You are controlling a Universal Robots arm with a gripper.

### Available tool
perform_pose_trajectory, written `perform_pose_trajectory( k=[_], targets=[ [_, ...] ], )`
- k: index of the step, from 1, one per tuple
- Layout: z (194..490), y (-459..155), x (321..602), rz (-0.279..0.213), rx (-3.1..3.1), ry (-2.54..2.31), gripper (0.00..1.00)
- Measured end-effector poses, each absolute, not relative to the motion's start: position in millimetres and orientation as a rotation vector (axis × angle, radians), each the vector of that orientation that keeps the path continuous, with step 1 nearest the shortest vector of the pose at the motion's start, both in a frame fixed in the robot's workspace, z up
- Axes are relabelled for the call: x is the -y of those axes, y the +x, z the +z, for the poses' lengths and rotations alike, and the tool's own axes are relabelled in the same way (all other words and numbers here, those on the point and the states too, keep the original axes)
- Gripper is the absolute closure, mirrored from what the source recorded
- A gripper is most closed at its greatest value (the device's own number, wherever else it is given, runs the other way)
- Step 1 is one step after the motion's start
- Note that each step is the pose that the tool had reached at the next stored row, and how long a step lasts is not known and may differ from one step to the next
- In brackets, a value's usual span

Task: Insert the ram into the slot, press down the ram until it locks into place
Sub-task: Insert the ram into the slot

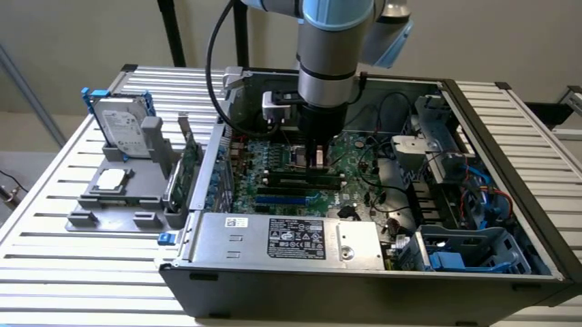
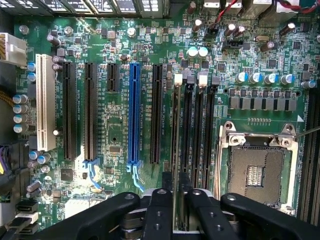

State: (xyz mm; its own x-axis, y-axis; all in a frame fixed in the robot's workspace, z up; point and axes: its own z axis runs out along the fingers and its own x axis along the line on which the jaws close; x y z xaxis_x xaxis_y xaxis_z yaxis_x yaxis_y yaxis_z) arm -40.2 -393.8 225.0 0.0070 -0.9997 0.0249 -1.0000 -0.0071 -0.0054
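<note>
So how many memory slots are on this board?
More than 4, side by side next to the CPU socket: one slot under the ram in the hand, then three more toward the socket, and more on its far side. Hand covers some ends.

A plain beige wall (image 1: 73, 27) stands behind where I work, bare and evenly lit (no hard shadows fall on it). Two black poles (image 1: 171, 30) rise upright in front of it. Under my workplace lies a table (image 1: 54, 204) of pale metal slats running side by side, and the slats catch a soft sheen. Past the table's edge, on the exterior view's left, a grey metal bar (image 1: 23, 82) slants down over a tan floor (image 1: 27, 146).
</note>
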Motion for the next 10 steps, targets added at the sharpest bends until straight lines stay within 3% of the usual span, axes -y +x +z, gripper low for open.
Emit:
perform_pose_trajectory(
  k=[10],
  targets=[
    [248.8, -40.4, 393.7, 0.033, 2.203, 2.219, 0.81]
  ],
)
